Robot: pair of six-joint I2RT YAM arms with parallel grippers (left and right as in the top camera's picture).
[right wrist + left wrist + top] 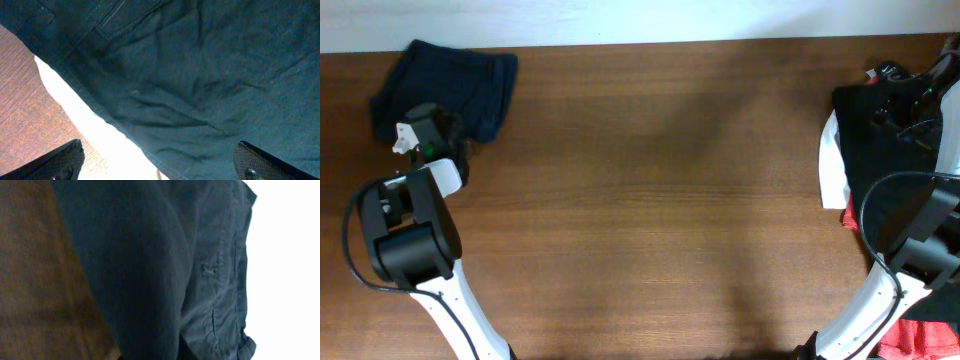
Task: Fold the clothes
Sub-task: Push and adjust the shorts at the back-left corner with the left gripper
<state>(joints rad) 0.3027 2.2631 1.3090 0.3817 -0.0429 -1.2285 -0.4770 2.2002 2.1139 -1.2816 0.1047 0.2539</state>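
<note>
Cloth looks limp and light, so we would pinch a hem; right claw [160, 167] gapes over the black garment [200, 90], while the left claw [432, 132], at the upper-left navy garment [450, 75], we cannot read.

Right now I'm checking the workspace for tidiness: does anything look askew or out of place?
Yes: the navy garment lies folded but a little askew in the far-left corner, and the black garment sits heaped over a white one.
</note>
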